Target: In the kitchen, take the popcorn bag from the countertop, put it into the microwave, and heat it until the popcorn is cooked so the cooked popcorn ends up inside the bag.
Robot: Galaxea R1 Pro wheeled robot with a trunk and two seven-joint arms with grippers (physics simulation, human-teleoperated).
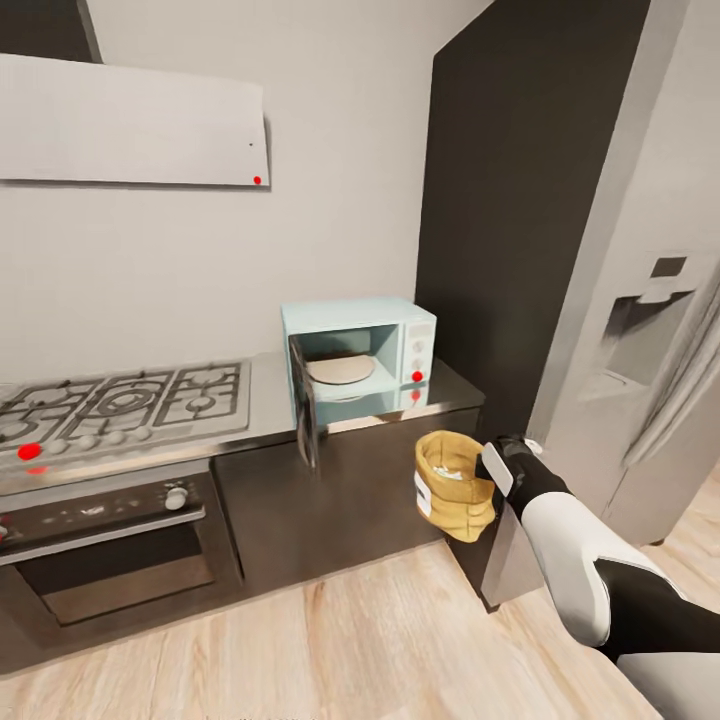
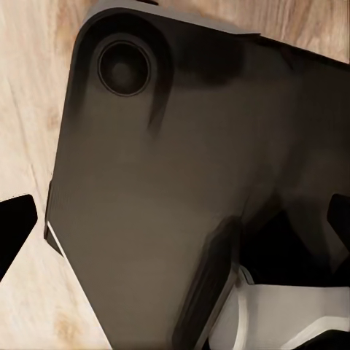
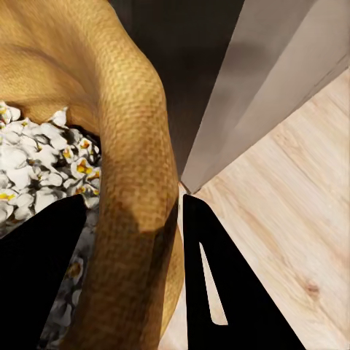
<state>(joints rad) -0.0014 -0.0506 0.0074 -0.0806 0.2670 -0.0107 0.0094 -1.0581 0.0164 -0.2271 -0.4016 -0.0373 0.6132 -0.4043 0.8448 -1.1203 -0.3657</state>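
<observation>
Your right gripper [image 1: 488, 470] pinches the popcorn bag's [image 1: 455, 490] rim, jaws closed on the fabric, the bag hanging below the countertop [image 1: 455, 385]. Popcorn [image 3: 40, 164] fills it. The microwave [image 1: 360, 362] stands open at eleven o'clock; keep the bag upright.

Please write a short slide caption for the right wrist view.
Right gripper clamps the popcorn bag wall, popcorn inside.

right arm [image 1: 580, 560]: white shell, black joints | claw [image 1: 497, 470]: black (pale pad)
</observation>
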